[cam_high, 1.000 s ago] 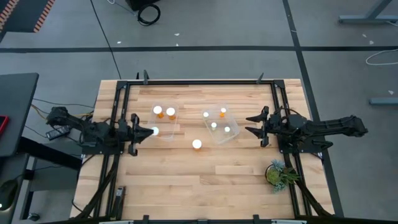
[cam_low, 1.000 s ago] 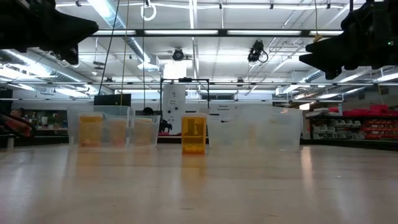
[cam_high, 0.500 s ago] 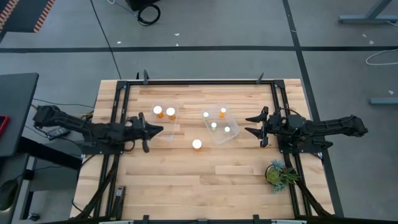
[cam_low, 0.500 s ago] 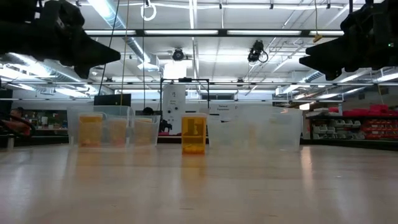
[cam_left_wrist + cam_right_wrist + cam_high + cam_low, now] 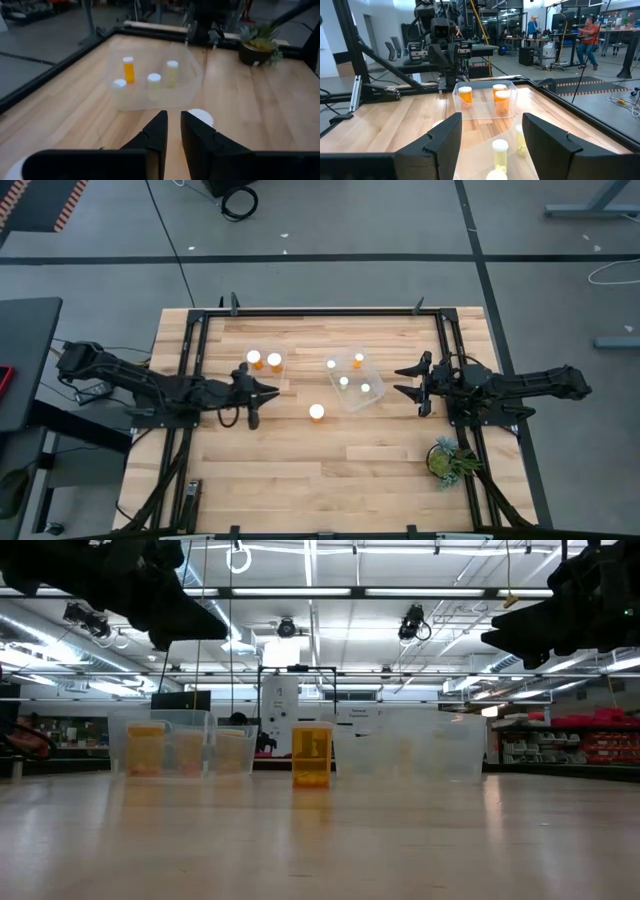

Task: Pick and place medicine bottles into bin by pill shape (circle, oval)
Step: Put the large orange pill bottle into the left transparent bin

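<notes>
One orange medicine bottle with a white cap (image 5: 317,412) stands alone on the table between the arms; it also shows in the low view (image 5: 311,755). Three bottles (image 5: 264,360) stand in the clear left bin (image 5: 282,376). Several more stand in the clear right bin (image 5: 372,370), which the left wrist view (image 5: 192,80) also shows. My left gripper (image 5: 268,392) hangs over the left bin's near part, its fingers (image 5: 161,131) almost together and empty, a little left of the lone bottle's cap (image 5: 202,117). My right gripper (image 5: 403,383) waits open and empty, to the right of the right bin.
A small green plant (image 5: 452,460) stands at the near right. A black frame (image 5: 320,311) runs along the table's far and side edges. Bare wood lies toward the near edge. People show in the room beyond the table (image 5: 590,30).
My left gripper has moved toward the table's right edge, from the left side of the left bin to over its near part, closer to the lone bottle. A white cap that showed at its tip now lies hidden under the arm. My right arm has kept still.
</notes>
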### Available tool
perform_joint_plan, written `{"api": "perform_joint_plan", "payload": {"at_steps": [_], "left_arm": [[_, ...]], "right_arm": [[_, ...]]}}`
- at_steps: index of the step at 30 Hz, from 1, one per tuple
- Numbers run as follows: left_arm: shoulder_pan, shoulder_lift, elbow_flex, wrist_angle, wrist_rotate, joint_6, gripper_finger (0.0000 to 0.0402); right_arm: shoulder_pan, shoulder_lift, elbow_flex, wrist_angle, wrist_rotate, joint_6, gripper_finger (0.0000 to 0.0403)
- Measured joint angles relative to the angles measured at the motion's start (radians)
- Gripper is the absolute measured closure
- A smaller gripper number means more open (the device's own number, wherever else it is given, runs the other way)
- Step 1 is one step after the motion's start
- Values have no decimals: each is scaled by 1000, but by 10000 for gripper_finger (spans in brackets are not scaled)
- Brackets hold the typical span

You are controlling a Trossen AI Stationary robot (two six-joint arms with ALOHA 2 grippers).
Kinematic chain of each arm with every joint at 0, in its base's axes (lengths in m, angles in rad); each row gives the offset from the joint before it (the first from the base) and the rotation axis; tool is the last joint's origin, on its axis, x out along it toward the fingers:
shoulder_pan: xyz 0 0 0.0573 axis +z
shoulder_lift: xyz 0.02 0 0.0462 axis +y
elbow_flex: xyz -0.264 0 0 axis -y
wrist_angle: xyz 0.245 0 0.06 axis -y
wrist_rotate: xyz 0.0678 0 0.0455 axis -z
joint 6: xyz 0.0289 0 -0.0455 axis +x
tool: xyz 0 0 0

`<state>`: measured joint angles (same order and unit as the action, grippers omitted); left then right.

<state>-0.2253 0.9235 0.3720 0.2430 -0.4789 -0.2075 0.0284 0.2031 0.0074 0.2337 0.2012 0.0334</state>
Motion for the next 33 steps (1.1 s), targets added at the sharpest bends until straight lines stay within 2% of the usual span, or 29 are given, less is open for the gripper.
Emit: {"api": "perform_joint_plan", "payload": {"at_steps": [6,13,30,33], "left_arm": [[0,105,76,-27,55,-46,319],[0,209,185,-171,130,-101,282],[30,498,528,-474,176,-82,150],[50,557,581,-484,232,-64,133]], "right_arm": [[0,0,0,0,0,0,187],[0,0,0,0,0,0,187],[0,0,1,0,0,0,187],[0,0,1,0,0,0,187]]}}
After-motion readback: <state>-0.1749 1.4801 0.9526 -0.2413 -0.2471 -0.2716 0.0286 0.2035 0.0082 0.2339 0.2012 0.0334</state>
